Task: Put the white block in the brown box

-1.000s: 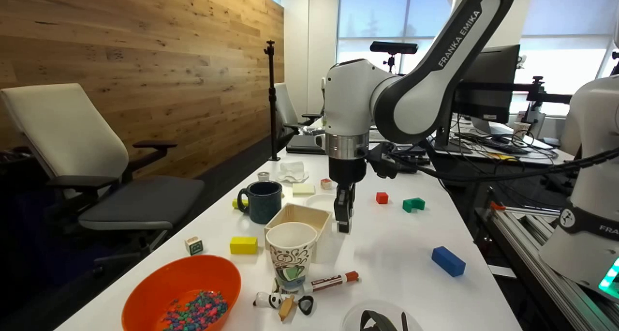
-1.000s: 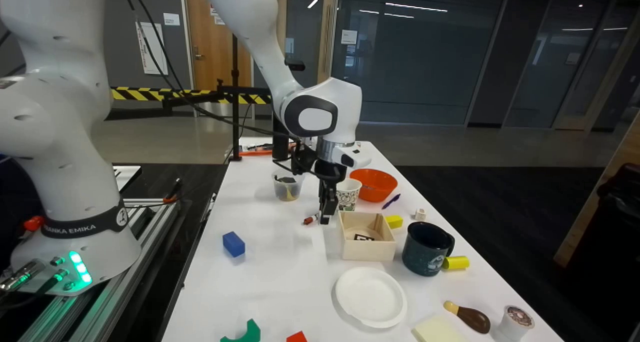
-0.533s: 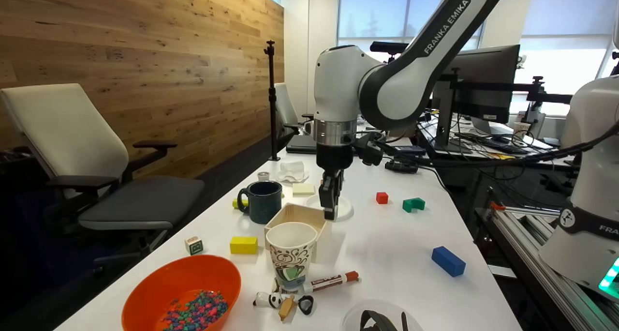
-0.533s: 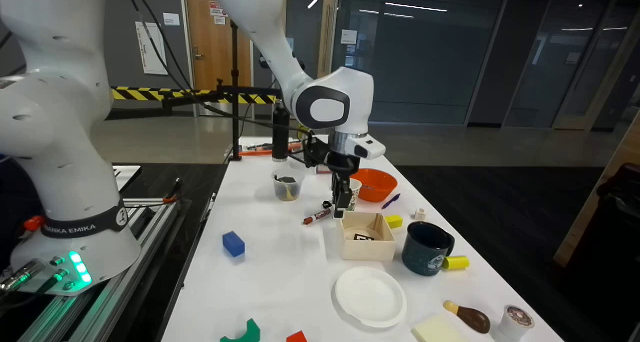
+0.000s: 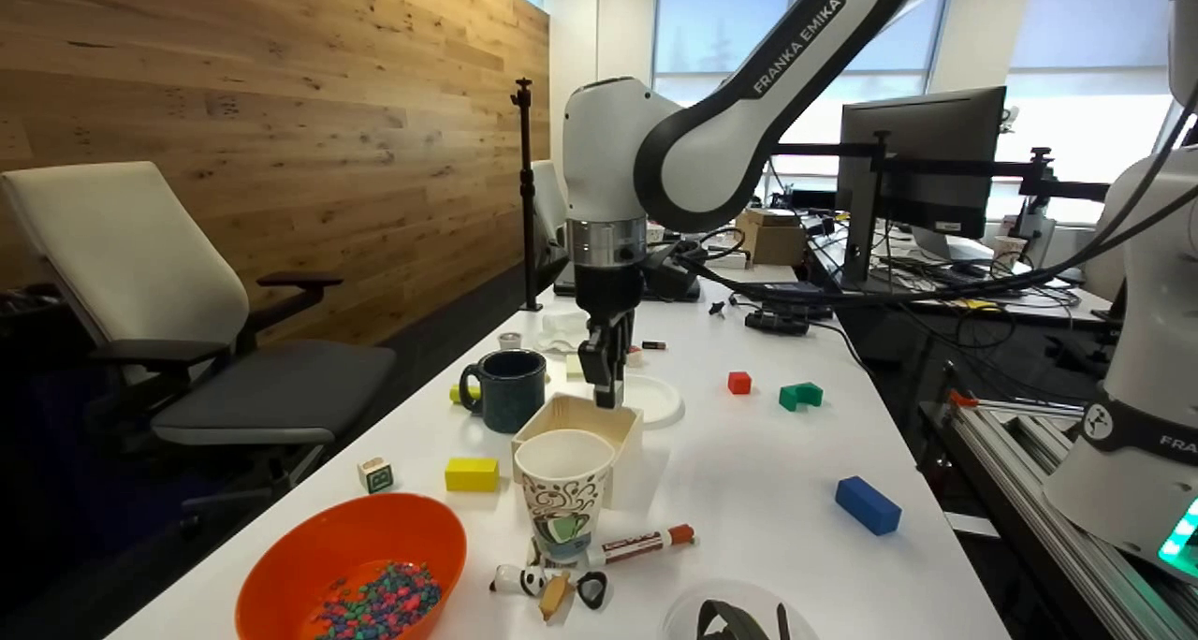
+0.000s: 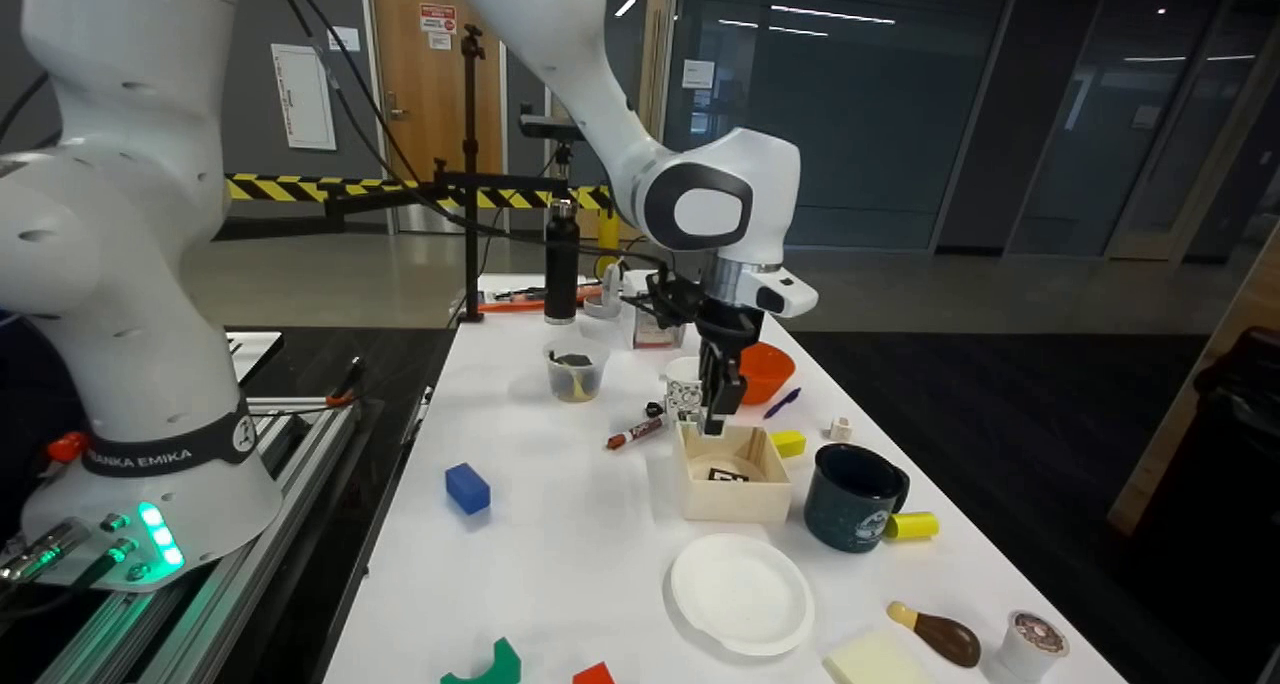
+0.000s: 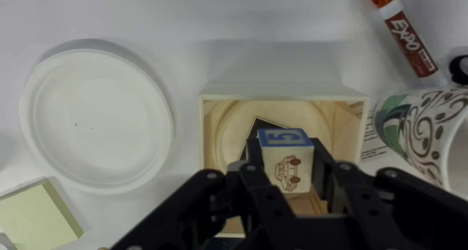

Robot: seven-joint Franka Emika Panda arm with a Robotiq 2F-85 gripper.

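The white block point(image 7: 289, 169) is a small pale cube with a blue-framed 5 on one face and a brown car on another. My gripper point(image 7: 287, 147) is shut on it, one finger on each side, as the wrist view shows. The brown box point(image 7: 283, 93) is a pale tan open box with a black-and-white patch on its floor. It stands on the table in both exterior views point(image 5: 625, 462) point(image 6: 735, 502). My gripper point(image 5: 608, 399) is above the box, over its rim in both exterior views point(image 6: 713, 426). The fingers mostly hide the block there.
A patterned paper cup point(image 5: 564, 495) stands close beside the box. A dark mug point(image 6: 855, 499) is on another side, with a white plate point(image 6: 742, 594) near. A marker point(image 5: 641, 546), a yellow block point(image 5: 472, 474), a blue block point(image 5: 869, 504) and an orange bowl point(image 5: 281, 565) are around.
My gripper has moved sideways over the table to above the brown box and risen slightly, with the block still held. The objects on the table have not moved.
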